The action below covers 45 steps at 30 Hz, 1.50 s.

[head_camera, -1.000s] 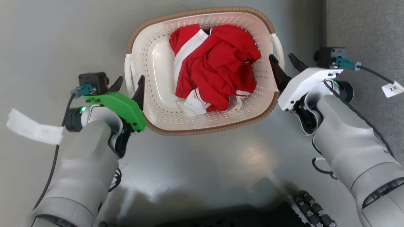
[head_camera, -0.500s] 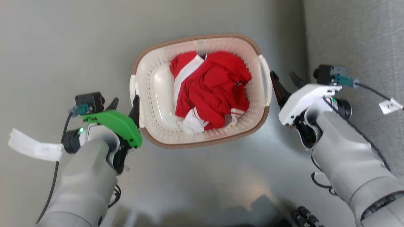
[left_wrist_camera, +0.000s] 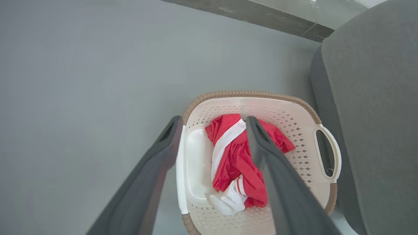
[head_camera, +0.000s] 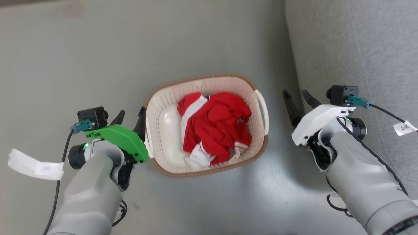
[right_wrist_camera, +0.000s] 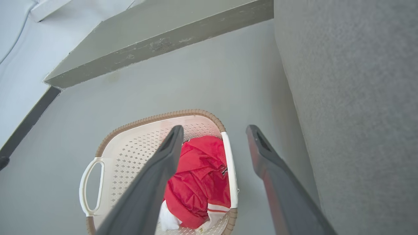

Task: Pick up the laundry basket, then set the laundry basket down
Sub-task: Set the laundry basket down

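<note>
The laundry basket (head_camera: 209, 76), cream-white and perforated with a brown woven-look rim, rests on the grey floor with red and white clothes (head_camera: 215, 130) bunched inside. My left gripper (head_camera: 132, 112) is open beside the basket's left handle (head_camera: 148, 130), holding nothing. My right gripper (head_camera: 295, 94) is open too and stands clear of the right handle (head_camera: 264, 111), a short gap away. The left wrist view looks down on the basket (left_wrist_camera: 248, 94) between the open left gripper (left_wrist_camera: 213, 120) fingers. In the right wrist view the basket (right_wrist_camera: 156, 118) lies below the open right gripper (right_wrist_camera: 215, 128).
A grey upholstered seat (head_camera: 352, 49) runs along the right, close to the basket's right side. A low grey ledge (right_wrist_camera: 156, 36) crosses the far end of the floor. White tags hang from both wrist cables (head_camera: 36, 166).
The head camera has risen, so the basket looks smaller and lower in the picture. The right gripper now stands farther from the right handle, and both grippers stay open.
</note>
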{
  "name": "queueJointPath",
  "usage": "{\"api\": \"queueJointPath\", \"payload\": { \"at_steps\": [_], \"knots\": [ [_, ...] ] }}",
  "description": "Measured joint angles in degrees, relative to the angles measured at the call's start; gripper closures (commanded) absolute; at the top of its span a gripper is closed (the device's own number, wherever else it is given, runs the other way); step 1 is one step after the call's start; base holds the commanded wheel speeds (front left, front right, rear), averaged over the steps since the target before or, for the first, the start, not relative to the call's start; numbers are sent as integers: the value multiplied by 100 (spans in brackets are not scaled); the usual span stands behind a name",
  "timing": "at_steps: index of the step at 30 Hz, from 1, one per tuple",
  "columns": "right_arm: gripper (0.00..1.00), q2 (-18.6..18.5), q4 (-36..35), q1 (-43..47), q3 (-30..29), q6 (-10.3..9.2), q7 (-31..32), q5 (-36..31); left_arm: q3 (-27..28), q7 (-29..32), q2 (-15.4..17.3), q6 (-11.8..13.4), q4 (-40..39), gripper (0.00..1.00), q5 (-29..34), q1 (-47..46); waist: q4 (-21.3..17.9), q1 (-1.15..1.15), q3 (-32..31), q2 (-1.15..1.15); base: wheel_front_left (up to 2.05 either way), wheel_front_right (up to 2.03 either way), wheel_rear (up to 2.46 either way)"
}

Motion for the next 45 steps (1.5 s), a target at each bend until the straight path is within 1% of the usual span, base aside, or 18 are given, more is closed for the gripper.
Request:
{"api": "queueJointPath", "payload": {
  "at_steps": [3,8,9,16,23,27,28,29,34,39,45],
  "knots": [
    [0,-125,-203,168,3,0,0,-286,108,0,31,0,-174,0,51,159,-6,0,-330,0,0,0,0],
    [0,-222,-542,420,-103,0,0,-533,278,0,70,0,-449,0,138,480,5,0,-742,0,0,0,0],
    [0,-220,-684,547,-252,0,0,-510,363,0,76,0,-577,0,253,565,14,0,-908,0,0,0,0],
    [0,-196,-1176,1037,-426,0,0,-708,679,0,73,0,-1043,0,355,1118,48,0,-1484,0,0,0,0],
    [0,-268,-1657,1467,-697,-12,0,-918,969,0,79,0,-1535,0,549,1476,84,0,-1958,0,0,0,0],
    [0,-266,-2018,1657,-825,-67,0,-1027,1204,0,144,2,-1894,0,766,1708,116,0,-2224,0,0,0,0],
    [0,-265,-2119,1690,-866,-69,0,-1063,1255,0,160,4,-1976,0,799,1758,124,0,-2280,0,0,0,0],
    [0,-260,-2223,1721,-906,-111,0,-1095,1302,0,177,9,-2071,0,823,1812,132,0,-2333,0,0,0,0],
    [0,-230,-2661,1873,-1028,-144,0,-1287,1557,0,233,60,-2566,0,1090,2012,165,0,-2530,0,0,0,0],
    [0,-170,-3012,2046,-1165,-219,-1,-1416,1764,-1,256,115,-3031,0,1294,2168,176,0,-2616,0,0,0,0],
    [0,-210,-3328,2269,-1327,-307,-1,-1642,1869,-1,253,118,-3422,0,1547,2461,174,0,-2655,0,0,0,0]
  ]
}}
